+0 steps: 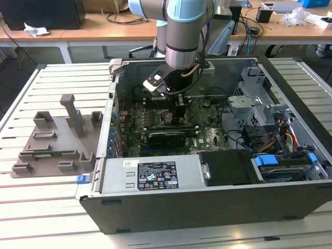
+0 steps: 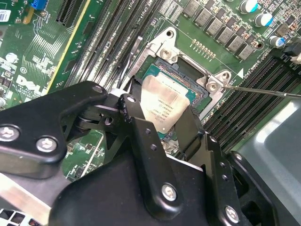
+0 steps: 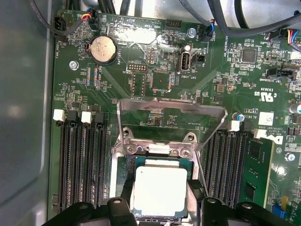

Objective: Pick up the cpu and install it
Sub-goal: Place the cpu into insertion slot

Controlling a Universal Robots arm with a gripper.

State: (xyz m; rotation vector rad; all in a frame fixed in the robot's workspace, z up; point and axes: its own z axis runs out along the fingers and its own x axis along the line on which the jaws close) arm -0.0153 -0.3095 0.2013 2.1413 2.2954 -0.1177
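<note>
My gripper (image 1: 179,118) reaches down inside the open computer case (image 1: 290,155) over the motherboard. In both wrist views its two black fingers (image 2: 135,94) (image 3: 126,189) flank the cpu (image 2: 167,100) (image 3: 161,190), a square chip with a silver top, and press against opposite edges. The cpu lies level within the dark socket frame (image 2: 188,63) (image 3: 123,165), at or just above the socket; I cannot tell whether it is seated. The metal load plate (image 3: 171,113) stands hinged up behind the socket. A thin lever (image 2: 263,92) sticks out beside it.
Memory slots (image 3: 80,160) (image 3: 225,160) run along both sides of the socket. The power supply (image 1: 150,176) and drive cage (image 1: 254,98) crowd the case. A grey fixture tray (image 1: 52,140) with upright blocks sits on the slatted table at the exterior view's left.
</note>
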